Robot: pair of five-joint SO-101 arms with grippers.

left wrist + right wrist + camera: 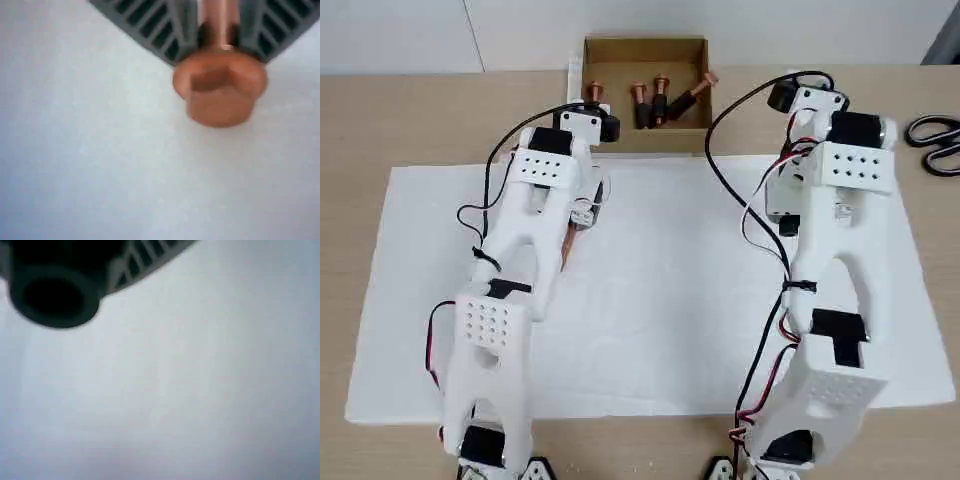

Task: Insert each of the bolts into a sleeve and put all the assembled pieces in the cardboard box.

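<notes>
Two parts are held above the white pad: left gripper closed on a copper bolt, right gripper clamped round a black sleeve. We judge insertion is in hand; next, align shaft with bore. Finished pieces lie in the cardboard box.

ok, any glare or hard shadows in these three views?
High view: even light, no glare, only faint soft shadows on the white sheet. Left wrist view: the bolt in the left end effector is evenly lit, save for a small glint on the shaft by the head. Right wrist view: the sleeve bore sits in full shadow, and the sheet around it is glare-free.
</notes>
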